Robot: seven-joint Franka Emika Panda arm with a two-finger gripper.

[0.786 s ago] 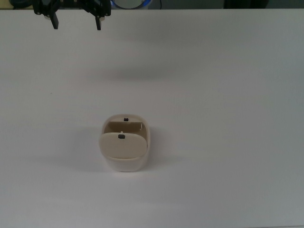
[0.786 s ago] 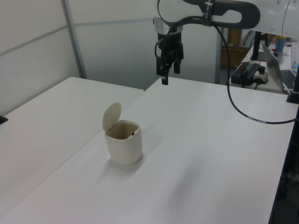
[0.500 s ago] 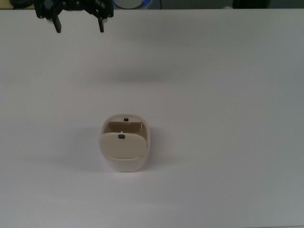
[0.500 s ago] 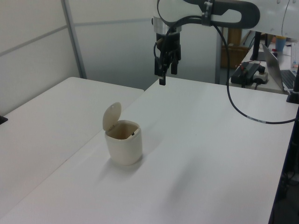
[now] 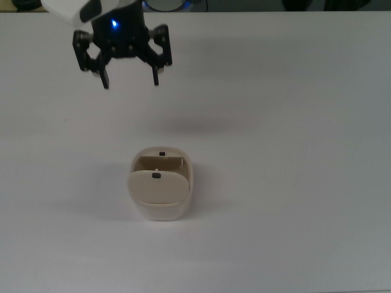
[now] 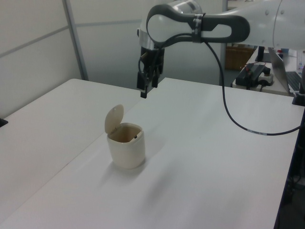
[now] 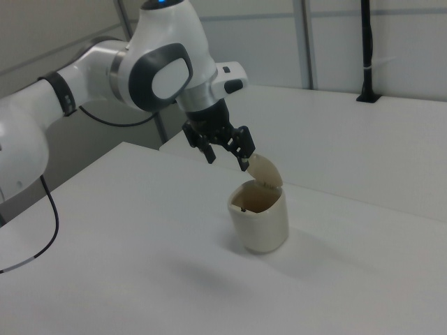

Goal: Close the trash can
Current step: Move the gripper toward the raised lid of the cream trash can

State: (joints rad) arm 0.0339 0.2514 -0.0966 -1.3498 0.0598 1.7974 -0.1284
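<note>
We find the trash can (image 5: 160, 183) just below the middle of the top view, standing alone on the white worktop (image 5: 293, 152), its lid (image 6: 114, 119) tipped up on its hinge. The pincer (image 5: 130, 78) hangs in the upper left of the top view, jaws apart and empty, clear of the can. We judge the can light, stiff plastic, likely to slide (no grasp needed), so we would press the lid's upper edge gently downward.
</note>
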